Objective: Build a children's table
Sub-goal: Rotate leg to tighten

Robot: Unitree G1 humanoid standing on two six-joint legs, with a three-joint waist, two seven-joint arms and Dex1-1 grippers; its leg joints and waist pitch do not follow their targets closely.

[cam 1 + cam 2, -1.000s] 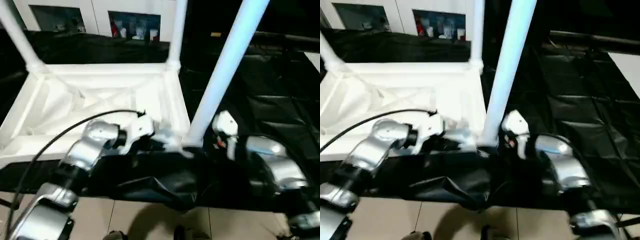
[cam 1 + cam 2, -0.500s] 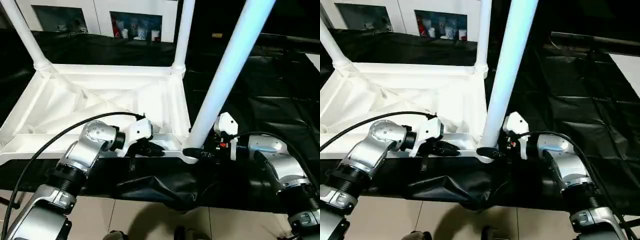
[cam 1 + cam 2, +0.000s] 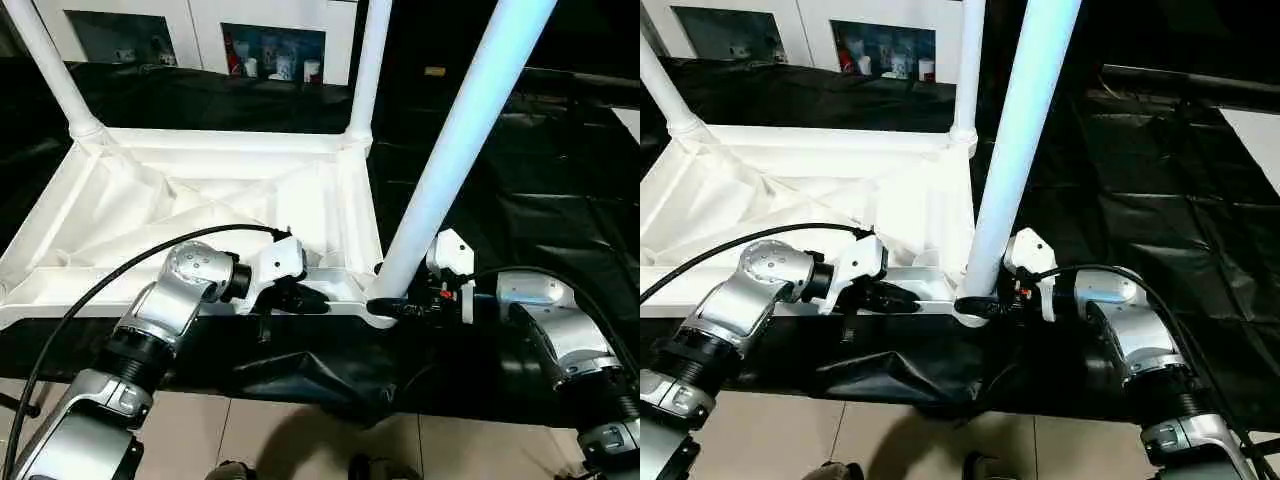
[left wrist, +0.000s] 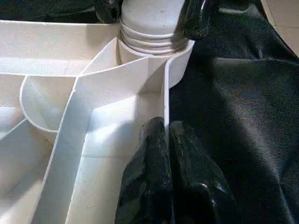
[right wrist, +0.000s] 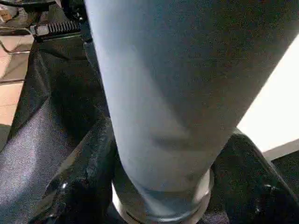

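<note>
Children's table [image 3: 200, 190] upside down on black sheeting [image 3: 560, 200], ribbed underside up, three legs standing in corner sockets. Left of the near leg [image 3: 455, 140]: left gripper [image 4: 167, 140] pinched shut on the tabletop's near rim wall, one finger either side. At that leg's base, just above its socket: right gripper [image 3: 405, 305] with one black finger [image 5: 81, 182] on each side of the tube, close against it; firm clamping impossible to tell.
</note>
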